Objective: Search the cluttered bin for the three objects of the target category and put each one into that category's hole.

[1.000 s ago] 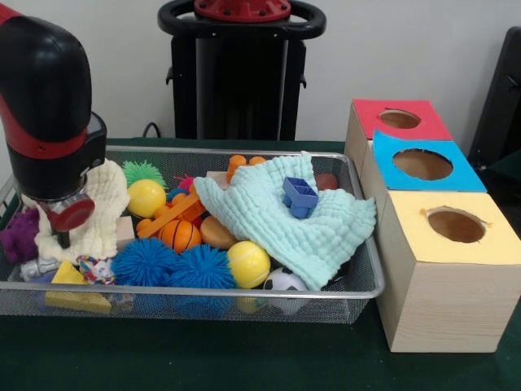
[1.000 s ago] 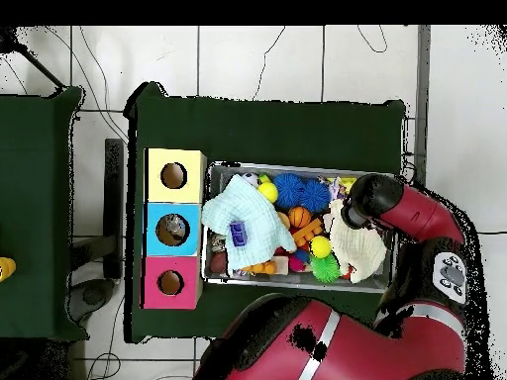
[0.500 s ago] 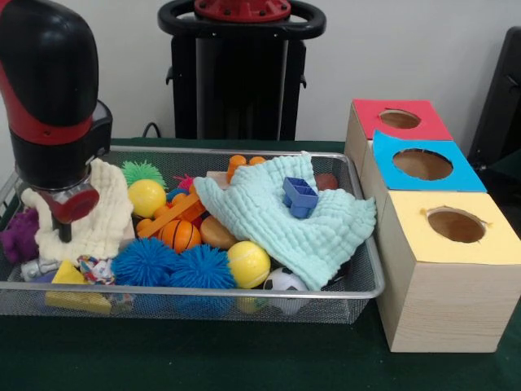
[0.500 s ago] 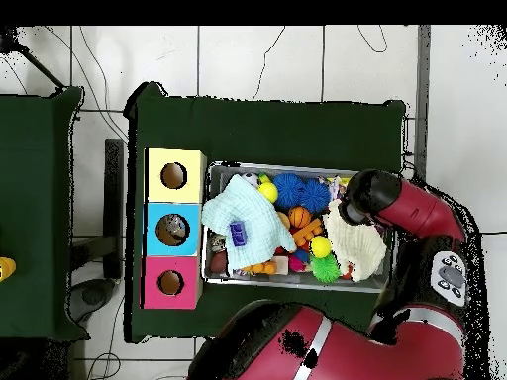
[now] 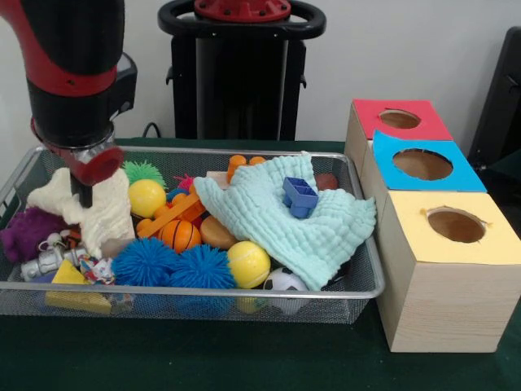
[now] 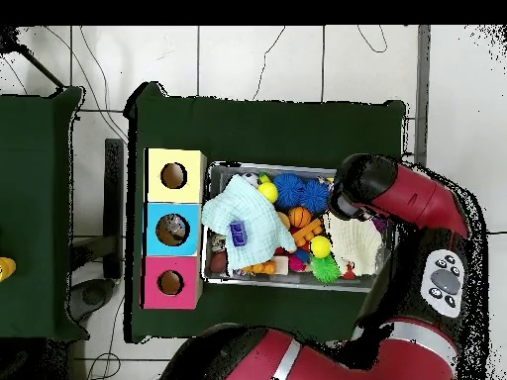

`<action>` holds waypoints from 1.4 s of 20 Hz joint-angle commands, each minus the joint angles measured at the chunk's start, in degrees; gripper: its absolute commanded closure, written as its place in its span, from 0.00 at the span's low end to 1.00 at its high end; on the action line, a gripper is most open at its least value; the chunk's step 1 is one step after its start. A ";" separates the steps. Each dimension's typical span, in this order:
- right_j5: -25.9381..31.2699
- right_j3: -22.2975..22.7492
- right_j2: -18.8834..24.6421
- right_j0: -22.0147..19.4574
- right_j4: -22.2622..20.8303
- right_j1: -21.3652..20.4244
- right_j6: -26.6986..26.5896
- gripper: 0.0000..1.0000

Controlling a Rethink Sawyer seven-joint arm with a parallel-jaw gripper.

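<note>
The red and black robot arm [image 5: 73, 73] is reaching down over one end of the silver wire-mesh bin [image 5: 244, 291], and its gripper [image 5: 81, 195] is pinching a cream waffle-weave cloth [image 5: 102, 216]. The jaws are sitting buried in a raised fold of that cloth and look clamped on it. The cloth is peaking up at them and hanging down below them onto the toys. In the overhead view the arm's head is covering the jaws, and the cream cloth [image 6: 354, 245] is spreading out just beside it.

Just beside the jaws, on the side away from the boxes, a fuzzy purple toy [image 5: 24, 232] is lying against the bin wall. On the other side of the jaws a smooth yellow ball [image 5: 146, 197] is lying near them, with a green spiky ball [image 5: 144, 171] behind it and a small orange basketball [image 5: 181, 235] next to it. Two blue spiky balls [image 5: 145, 262] are sitting below and in front of the jaws.

Well apart from the jaws, a pale green waffle cloth [image 5: 277, 216] is draping over the bin's other half, carrying a blue square plastic frame [image 5: 299, 196].

Beyond that end of the bin, farthest from the jaws, three wooden boxes are standing in a row: a red-topped box [image 5: 366, 114], a blue-topped box [image 5: 456, 175] and a yellow-topped box [image 5: 411, 236], each with a round hole.
</note>
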 commanded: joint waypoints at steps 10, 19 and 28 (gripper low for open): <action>9.03 2.52 0.96 2.47 2.41 -4.08 12.92 1.00; 15.50 2.04 -1.79 4.58 2.45 -8.08 13.13 1.00; 20.10 1.77 -3.97 6.65 2.57 -11.08 14.38 1.00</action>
